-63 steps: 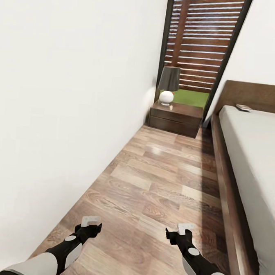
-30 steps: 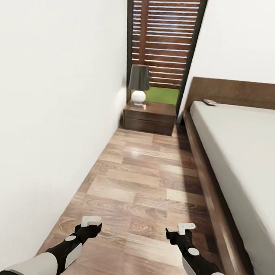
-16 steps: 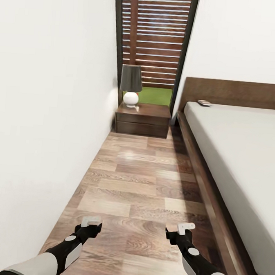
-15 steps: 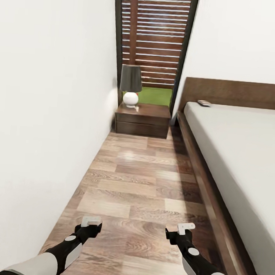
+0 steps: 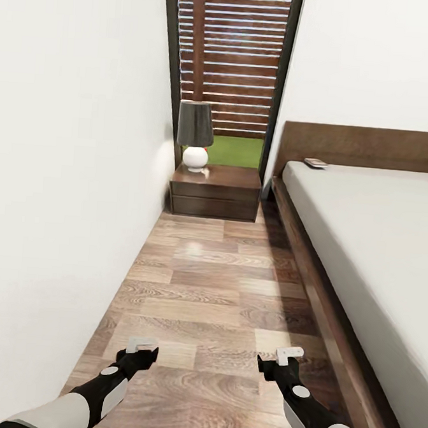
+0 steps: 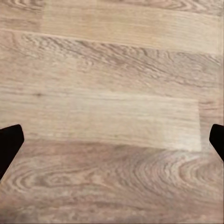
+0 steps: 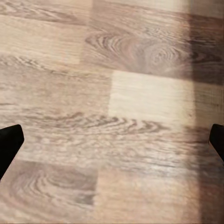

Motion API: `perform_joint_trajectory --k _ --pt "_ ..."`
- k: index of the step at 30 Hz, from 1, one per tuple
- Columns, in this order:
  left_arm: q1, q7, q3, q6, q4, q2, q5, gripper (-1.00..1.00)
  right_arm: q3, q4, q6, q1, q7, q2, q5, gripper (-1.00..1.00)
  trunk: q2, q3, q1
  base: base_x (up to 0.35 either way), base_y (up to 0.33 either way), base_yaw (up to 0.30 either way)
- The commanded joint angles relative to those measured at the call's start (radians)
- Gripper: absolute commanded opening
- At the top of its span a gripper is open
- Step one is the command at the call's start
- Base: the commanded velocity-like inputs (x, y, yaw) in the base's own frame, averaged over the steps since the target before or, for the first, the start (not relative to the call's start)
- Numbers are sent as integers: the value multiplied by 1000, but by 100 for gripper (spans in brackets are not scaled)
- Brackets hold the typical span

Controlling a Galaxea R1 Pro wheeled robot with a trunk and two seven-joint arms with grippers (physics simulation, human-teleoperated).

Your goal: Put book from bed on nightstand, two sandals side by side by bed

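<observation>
From the head view, my left tool (image 5: 142,345) and right tool (image 5: 290,354) hang low over the wood floor (image 5: 221,291) of the aisle between wall and bed (image 5: 378,238); the book (image 5: 316,163) lies at the mattress's far corner by the headboard, just beside the nightstand (image 5: 215,190) with its lamp (image 5: 195,135), so I judge the step in hand to be the approach, no sandals being in sight. Along the left wrist view, my left tool stands spread over bare planks, holding nothing. Along the right wrist view, my right tool is likewise spread and unladen; the next move calls for driving on down the aisle until the book comes within reach.
</observation>
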Motion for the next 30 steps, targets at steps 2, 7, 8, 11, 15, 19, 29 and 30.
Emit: perform_joint_trajectory --k 2,7,8,11,15,19,29,30 --pt "-1 -1 -8 -4 2 0 10 100 9 0 -3 -1 -6 0 -8 100 0 -1 0 331 0 -21" --pt "-1 -1 -8 -4 2 0 10 100 9 0 -3 -1 -6 0 -8 100 0 -1 0 331 0 -7" --pt "-1 -1 -8 -4 2 0 10 100 9 0 -3 -1 -6 0 -8 100 0 -1 0 331 0 -2" --pt "-1 -1 -8 -4 1 0 9 100 9 0 -4 -1 -6 0 -8 100 0 -1 0 331 0 -1" --pt "-1 -1 -8 -4 2 0 9 100 8 0 -4 -1 -6 -1 -8 100 0 -1 0 331 0 0" --pt "-1 -1 -8 -4 2 0 9 100 9 0 -4 -1 -6 -1 -8 100 0 -1 0 331 0 0" --pt "-1 -1 -8 -4 2 0 9 100 9 0 -4 -1 -5 0 -9 100 0 -1 0 331 0 0" --pt "-1 -1 -8 -4 2 0 9 100 9 -1 -4 -1 -5 0 -9 100 0 -1 0 331 0 0"
